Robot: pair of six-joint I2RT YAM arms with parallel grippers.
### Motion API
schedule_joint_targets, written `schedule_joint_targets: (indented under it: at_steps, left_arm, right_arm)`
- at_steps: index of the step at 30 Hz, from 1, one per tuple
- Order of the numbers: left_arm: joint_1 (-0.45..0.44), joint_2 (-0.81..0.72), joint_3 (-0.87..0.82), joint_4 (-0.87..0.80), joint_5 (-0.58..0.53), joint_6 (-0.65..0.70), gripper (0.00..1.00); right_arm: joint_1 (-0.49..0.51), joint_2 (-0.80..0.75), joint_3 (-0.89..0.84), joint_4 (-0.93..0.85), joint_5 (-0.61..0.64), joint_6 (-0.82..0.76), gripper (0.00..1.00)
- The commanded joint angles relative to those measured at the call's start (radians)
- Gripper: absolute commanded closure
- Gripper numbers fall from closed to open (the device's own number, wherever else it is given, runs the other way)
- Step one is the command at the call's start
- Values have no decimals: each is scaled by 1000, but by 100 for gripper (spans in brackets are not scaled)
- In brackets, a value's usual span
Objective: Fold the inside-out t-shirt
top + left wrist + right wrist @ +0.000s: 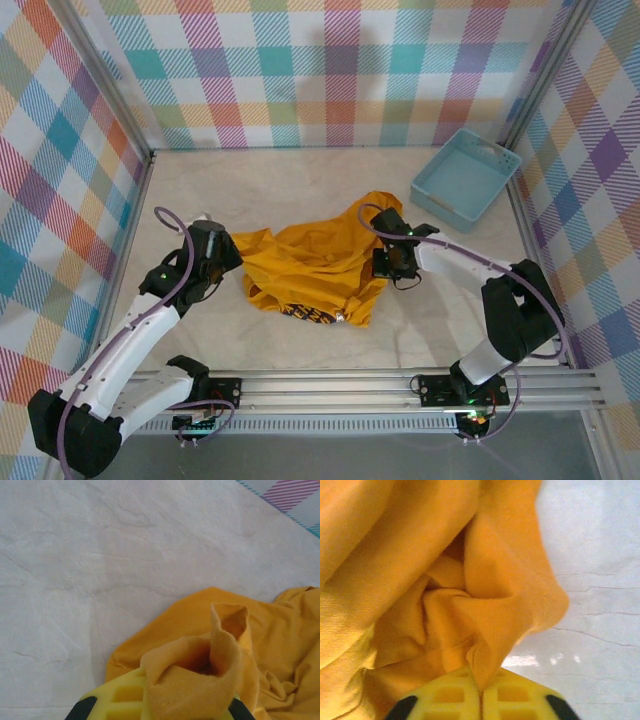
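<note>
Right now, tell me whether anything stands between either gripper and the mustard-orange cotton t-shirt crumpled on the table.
Nothing visible does. The left gripper is shut on fabric at the mustard-orange cotton t-shirt's left edge, the right gripper on a fold at its right side. The light blue plastic basket sits apart, far right.

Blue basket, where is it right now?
In the top view, the light blue basket sits in the far right corner of the table, close to the plaid wall, apart from the orange t-shirt crumpled mid-table.

Left gripper [228, 252] closed tight; right gripper [386, 262] closed tight; arms angled inward.
</note>
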Motion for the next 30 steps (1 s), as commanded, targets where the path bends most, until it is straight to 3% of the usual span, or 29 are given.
schedule_joint_targets:
  at_steps: [1, 7, 13, 18, 25, 30]
  left_arm:
    - [54, 8, 79, -42, -36, 39, 100]
    - [224, 44, 300, -114, -45, 95, 100]
    - [391, 92, 583, -139, 1, 106, 100]
    - [421, 120, 794, -179, -14, 141, 100]
    - [421, 16, 908, -125, 84, 196, 100]
    - [421, -22, 970, -134, 151, 219, 100]
  right_arm:
    - [-48, -89, 35, -82, 102, -49, 100]
    - [-184, -315, 170, -198, 151, -210, 100]
    - [-221, -386, 461, -281, 168, -316, 100]
    - [-237, -404, 653, -283, 193, -384, 100]
    - [-236, -490, 826, -196, 8, -416, 100]
    - [-236, -490, 937, -227, -48, -418, 100]
